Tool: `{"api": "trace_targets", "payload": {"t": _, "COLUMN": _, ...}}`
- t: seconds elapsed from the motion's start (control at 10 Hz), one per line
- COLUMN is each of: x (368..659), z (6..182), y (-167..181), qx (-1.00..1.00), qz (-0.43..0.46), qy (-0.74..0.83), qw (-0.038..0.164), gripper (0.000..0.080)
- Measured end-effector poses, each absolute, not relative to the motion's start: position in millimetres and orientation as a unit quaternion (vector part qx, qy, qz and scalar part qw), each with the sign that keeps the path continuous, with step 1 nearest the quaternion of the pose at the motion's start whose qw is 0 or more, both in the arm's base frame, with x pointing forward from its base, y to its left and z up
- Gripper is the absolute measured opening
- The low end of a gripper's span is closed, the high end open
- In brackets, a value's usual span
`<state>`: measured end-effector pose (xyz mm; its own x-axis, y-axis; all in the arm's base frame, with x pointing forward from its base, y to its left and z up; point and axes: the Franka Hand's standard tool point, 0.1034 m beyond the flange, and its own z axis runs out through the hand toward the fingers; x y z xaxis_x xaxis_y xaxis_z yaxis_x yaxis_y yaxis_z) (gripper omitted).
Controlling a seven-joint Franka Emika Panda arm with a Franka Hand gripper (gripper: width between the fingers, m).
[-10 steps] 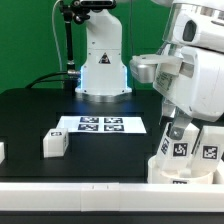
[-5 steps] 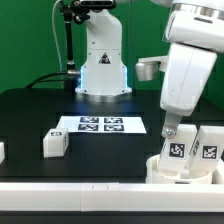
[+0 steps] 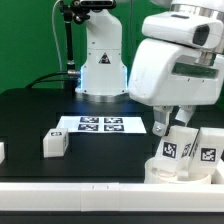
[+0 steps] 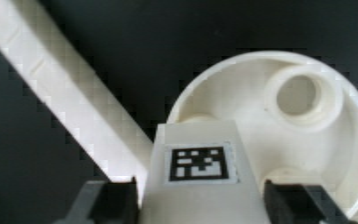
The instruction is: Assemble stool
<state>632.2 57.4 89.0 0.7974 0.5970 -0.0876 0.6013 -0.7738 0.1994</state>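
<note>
Item under inspection: stool, part assembled.

Location: the round white seat (image 3: 160, 172) lies flat at the near edge of the black table (image 3: 30, 110), on the exterior view's right. 2 short block legs stand upright on it: the leg (image 3: 174, 150) under the arm and a second leg (image 3: 208, 152) just beside it. A third leg (image 3: 54, 143) lies loose, well apart, near the marker board (image 3: 100, 125).

Gripper: the gripper (image 3: 170, 124) hangs directly over the first leg. In the wrist view the gripper (image 4: 202, 205) has 1 dark finger (image 4: 114, 203) on each side of the leg (image 4: 197, 160). Judgement: the jaws are clamped on the leg.

Handling: the parts look like hard moulded plastic, so I judge them light, stiff and smooth. The flat leg faces suit a parallel pinch, but the smooth surface may slip under twisting load. The best hold is across 2 opposite flat sides, high on the block, leaving its foot free to seat. The light seat may slide or tip if the leg is pressed off centre.

Open point: 1 empty socket (image 4: 302, 95) is visible. Whether the leg is fully home cannot be told.
</note>
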Motion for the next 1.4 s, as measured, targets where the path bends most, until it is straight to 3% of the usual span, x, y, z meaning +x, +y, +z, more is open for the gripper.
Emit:
{"api": "trace_targets", "payload": {"t": 0.6, "x": 630.8, "z": 87.7, "y": 62.2, "qx": 0.997, "qz": 0.017, "qy": -0.005, "qw": 0.069, "gripper": 0.034}}
{"api": "trace_targets", "payload": {"t": 1.4, "x": 630.1, "z": 87.5, "y": 67.0, "qx": 0.969, "qz": 0.029, "qy": -0.238, "qw": 0.055, "gripper": 0.034}}
